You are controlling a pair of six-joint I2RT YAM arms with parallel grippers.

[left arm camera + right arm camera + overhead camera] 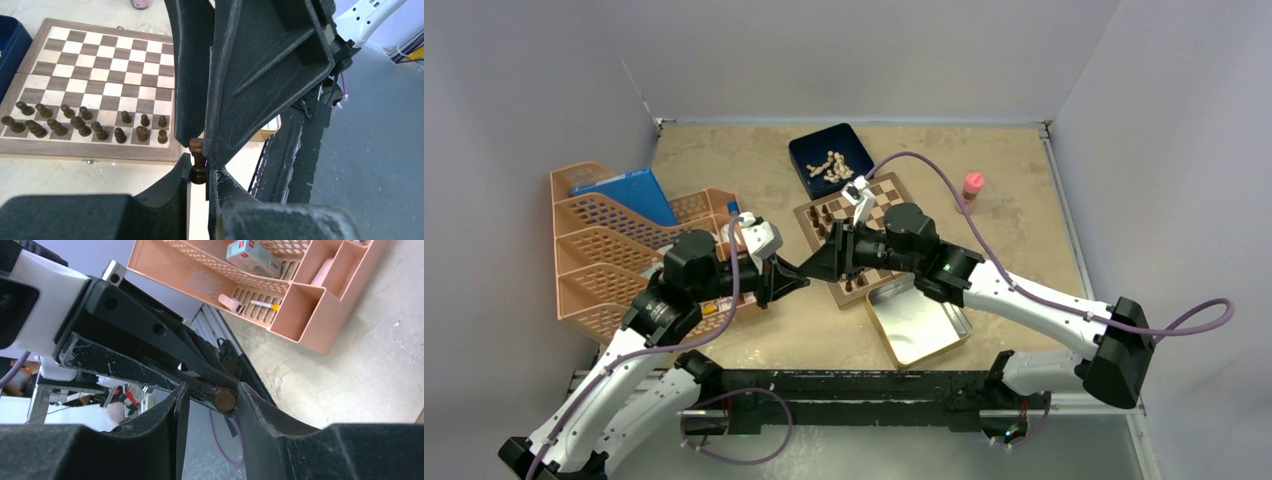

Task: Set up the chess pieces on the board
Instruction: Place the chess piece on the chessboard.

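Just beside the checkered tan-and-brown wooden chessboard [75, 152], my two grippers meet tip to tip around one chessman.
My left gripper [200, 172] is clamped on one end of a tiny, dark brown, turned wooden chess piece [197, 150], held clear of the table. The fingers of my right gripper [212, 390] stand apart on either side of its free, rounded end. Other dark brown wooden chessmen [80, 122] stand in two rows along one edge of the board.

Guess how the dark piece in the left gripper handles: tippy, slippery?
Probably rigid: the dark piece looks like turned wood. Likely light, being much smaller than the left gripper pinching it. Tall and slim, like the pieces standing on the board, so a nudge may tip and roll it.
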